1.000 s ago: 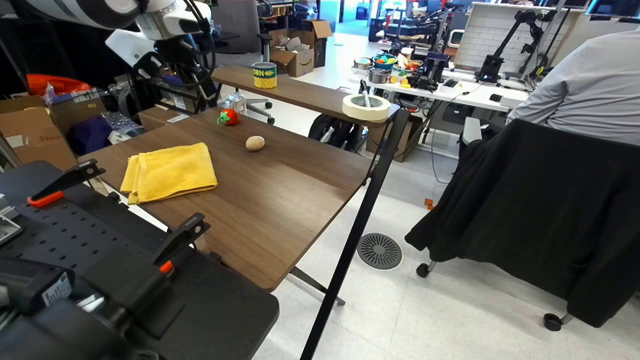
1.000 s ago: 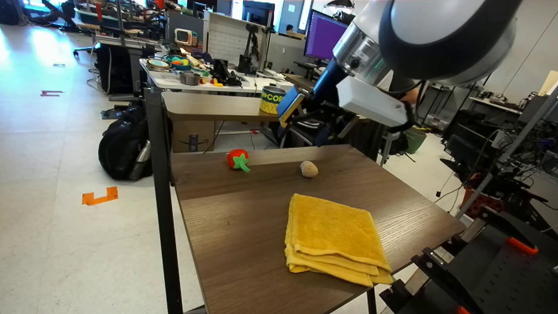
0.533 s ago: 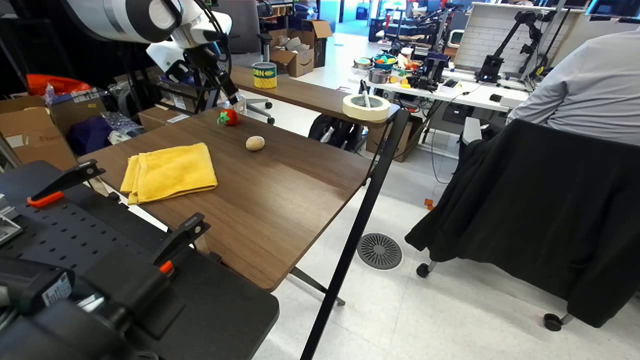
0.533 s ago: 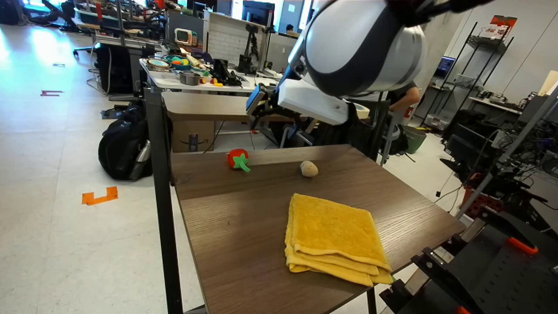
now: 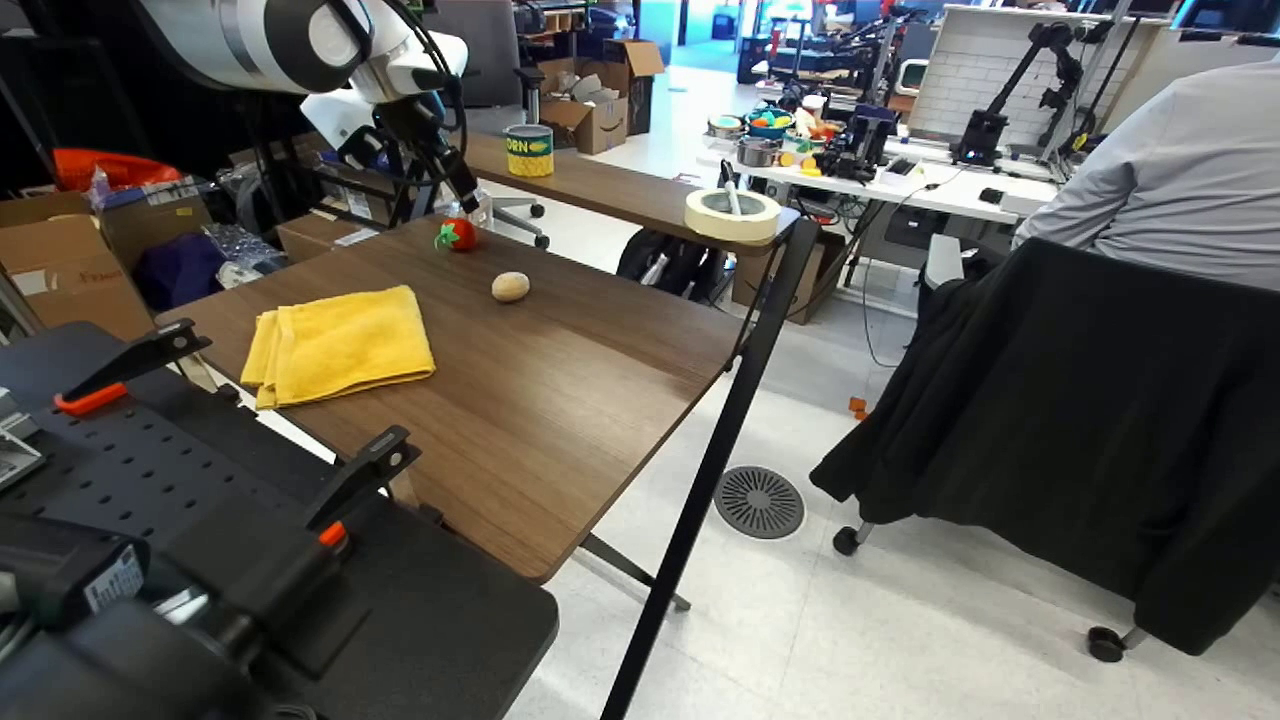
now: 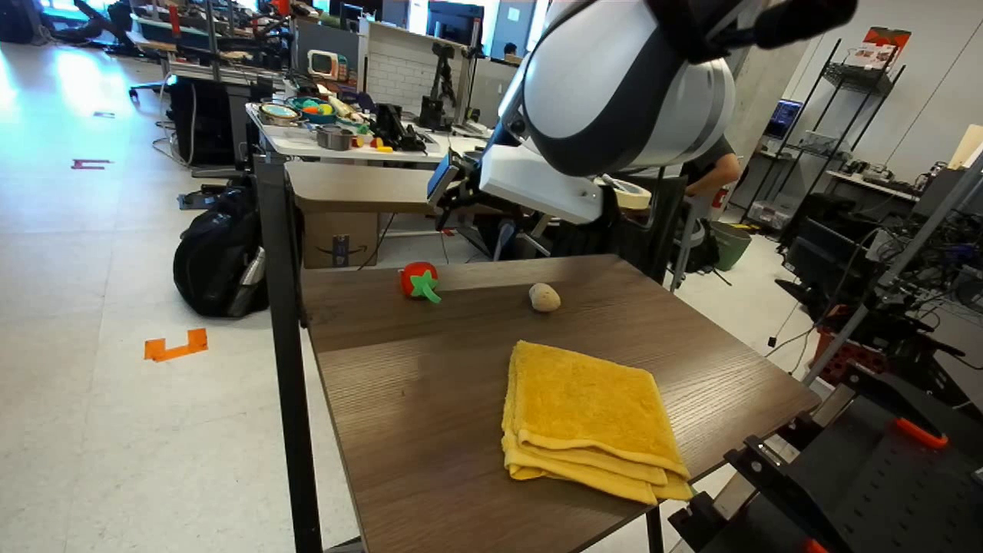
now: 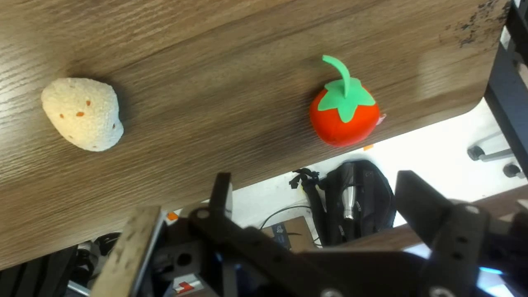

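Observation:
In the wrist view my gripper (image 7: 315,179) stands wide open, its two dark fingers apart with nothing between them. Nearest to it is a red toy tomato (image 7: 344,123) with a green stem, on the brown table (image 5: 560,400) near its edge. A pale speckled, potato-like lump (image 7: 82,113) lies farther off on the same tabletop. An exterior view puts the gripper (image 5: 455,180) above the tomato (image 5: 460,235), touching nothing that I can make out. The folded yellow cloth (image 6: 591,422) lies by the opposite edge, outside the wrist view.
A raised shelf (image 5: 620,200) along the table carries a corn can (image 5: 529,152) and a tape roll (image 5: 733,225) with a pen in it. Clamps (image 5: 365,475) grip the near edge. A black table leg (image 5: 710,470) and a seated person (image 5: 1170,170) are at the side.
The arm has swung across toward the tomato's side, rightward in an exterior view, mostly in the earlier half second, then only slightly. The objects on the table have not moved. The gripper stays open.

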Robot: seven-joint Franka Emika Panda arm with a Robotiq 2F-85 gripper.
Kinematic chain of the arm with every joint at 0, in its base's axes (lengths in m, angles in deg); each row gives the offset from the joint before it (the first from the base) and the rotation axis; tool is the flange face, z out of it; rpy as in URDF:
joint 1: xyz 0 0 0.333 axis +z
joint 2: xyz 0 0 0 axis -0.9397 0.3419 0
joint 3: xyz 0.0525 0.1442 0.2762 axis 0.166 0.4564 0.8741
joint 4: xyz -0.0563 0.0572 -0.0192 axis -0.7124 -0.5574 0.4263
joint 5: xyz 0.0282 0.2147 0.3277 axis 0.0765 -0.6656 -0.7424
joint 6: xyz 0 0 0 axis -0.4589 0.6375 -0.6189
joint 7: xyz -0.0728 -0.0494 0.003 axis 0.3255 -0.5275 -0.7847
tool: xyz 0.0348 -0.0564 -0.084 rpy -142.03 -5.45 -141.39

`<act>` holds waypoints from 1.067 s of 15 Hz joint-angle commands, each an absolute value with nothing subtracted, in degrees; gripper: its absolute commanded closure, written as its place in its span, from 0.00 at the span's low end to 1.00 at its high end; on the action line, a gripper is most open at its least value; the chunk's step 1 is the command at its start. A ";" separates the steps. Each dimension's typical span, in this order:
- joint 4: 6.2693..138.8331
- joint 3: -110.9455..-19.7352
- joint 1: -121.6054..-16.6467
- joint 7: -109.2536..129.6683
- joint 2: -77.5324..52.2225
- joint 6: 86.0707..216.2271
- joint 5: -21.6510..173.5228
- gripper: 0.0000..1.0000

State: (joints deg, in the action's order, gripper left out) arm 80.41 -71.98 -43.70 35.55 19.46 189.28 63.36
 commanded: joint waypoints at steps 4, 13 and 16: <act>77.90 -69.60 -44.80 32.53 24.71 194.90 63.09 0.00; 70.40 -65.79 -48.21 28.89 31.13 195.12 62.94 0.00; 68.49 -62.69 -50.23 26.28 32.40 198.29 63.20 0.00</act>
State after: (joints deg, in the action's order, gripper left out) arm 71.80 -66.16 -47.62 29.70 30.10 194.49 63.39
